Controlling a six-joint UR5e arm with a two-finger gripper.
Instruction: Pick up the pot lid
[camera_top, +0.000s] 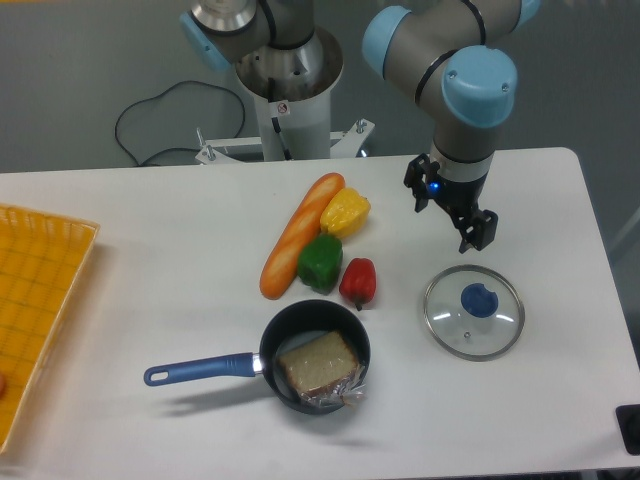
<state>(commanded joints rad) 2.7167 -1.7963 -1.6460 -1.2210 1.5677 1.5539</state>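
— Where's the lid (450, 325)?

— On the right of the table (200, 285), lying flat with its blue knob (479, 300) up. The pan (366, 345) is to its left and a bit nearer, with wrapped bread (318, 362) inside

— And the gripper (448, 221)?

— Over the far side, beyond the lid and apart from it. Its fingers are spread, with no knob between them, so it's released

— So which step are we on?

— The approach, I'd say. The lid is still to be gripped

— What does the next move need?

— Bring the hand nearer and slightly right until the knob sits centred under the fingers, then lower straight down, one finger on each side, and close. How high it hangs, I can't tell from this one view

— Any risk?

— Coming down off-centre could land a finger on the glass or skid the lid. The red pepper (358, 282) is left of it, so I'd come in from above and lift straight up
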